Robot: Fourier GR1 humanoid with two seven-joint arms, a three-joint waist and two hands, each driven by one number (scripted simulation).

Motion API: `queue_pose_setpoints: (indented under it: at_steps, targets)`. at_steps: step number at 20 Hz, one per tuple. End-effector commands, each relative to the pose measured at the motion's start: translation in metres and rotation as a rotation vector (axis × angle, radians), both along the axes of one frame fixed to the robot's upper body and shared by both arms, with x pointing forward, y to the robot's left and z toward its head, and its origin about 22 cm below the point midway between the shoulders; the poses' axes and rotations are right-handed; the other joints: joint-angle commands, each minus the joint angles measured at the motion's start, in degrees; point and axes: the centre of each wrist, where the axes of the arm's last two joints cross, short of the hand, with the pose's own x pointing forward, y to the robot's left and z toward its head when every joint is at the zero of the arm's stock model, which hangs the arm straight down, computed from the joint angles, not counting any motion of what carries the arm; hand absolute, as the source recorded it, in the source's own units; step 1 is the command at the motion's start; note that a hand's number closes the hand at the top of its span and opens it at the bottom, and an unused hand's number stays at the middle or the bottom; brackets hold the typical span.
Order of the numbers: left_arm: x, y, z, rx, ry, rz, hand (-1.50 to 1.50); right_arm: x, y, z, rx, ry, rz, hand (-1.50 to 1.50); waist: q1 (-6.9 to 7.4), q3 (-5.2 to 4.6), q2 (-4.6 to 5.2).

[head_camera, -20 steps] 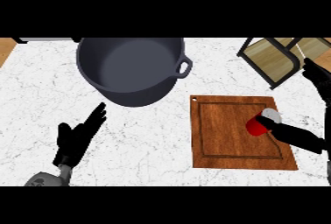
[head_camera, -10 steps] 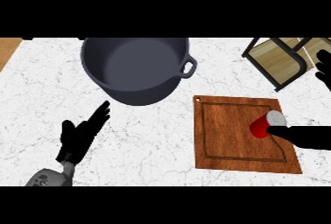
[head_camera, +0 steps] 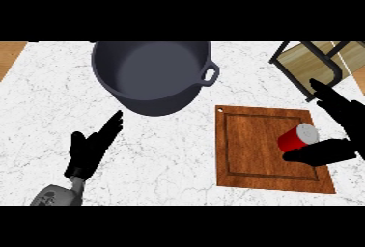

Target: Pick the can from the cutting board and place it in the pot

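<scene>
right hand spread around red can on cutting board, not clasped; left hand open.

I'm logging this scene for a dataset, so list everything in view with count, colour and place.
pot: one, dark grey, upper centre of the counter
can: one, red with silver top, tilted on the cutting board's right side
cutting board: one, brown wood, right of centre
shelf rack: one, black frame, tan shelves, upper right corner
counter: one, white marble
left hand: one, black, open, lower left
right hand: one, black, open around the can, right edge
</scene>
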Motion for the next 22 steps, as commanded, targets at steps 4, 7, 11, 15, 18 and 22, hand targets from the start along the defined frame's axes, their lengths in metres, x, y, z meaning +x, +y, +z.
queue_pose_setpoints:
  at_steps: [4, 7, 11, 15, 18, 22]
  targets:
    - [0.004, -0.011, -0.011, -0.016, 0.026, 0.012, 0.00, -0.006, -0.023, -0.051, -0.061, 0.095, 0.018, -1.50, -0.68, 0.00, -0.05]
    - [0.003, 0.005, 0.003, 0.000, 0.006, 0.025, 0.00, 0.008, -0.042, -0.053, -0.068, 0.010, 0.000, -1.50, -0.42, 0.01, -0.05]
    - [-0.009, 0.014, 0.001, 0.008, 0.010, -0.004, 0.00, -0.007, -0.074, -0.025, -0.034, -0.020, -0.018, -1.50, -0.65, -0.01, -0.15]
    - [-0.009, -0.022, -0.005, 0.000, -0.008, 0.012, 0.00, -0.023, -0.074, -0.073, 0.063, -0.047, -0.005, -1.50, -0.68, 0.03, -0.14]
    - [0.005, -0.012, 0.008, -0.024, 0.000, 0.016, 0.00, -0.021, -0.069, -0.077, 0.161, -0.059, 0.021, -1.50, -0.62, 0.02, -0.12]
    - [0.006, -0.007, 0.003, 0.005, 0.014, 0.020, 0.00, 0.002, -0.046, -0.081, 0.262, -0.089, 0.038, -1.50, -0.34, 0.00, -0.05]
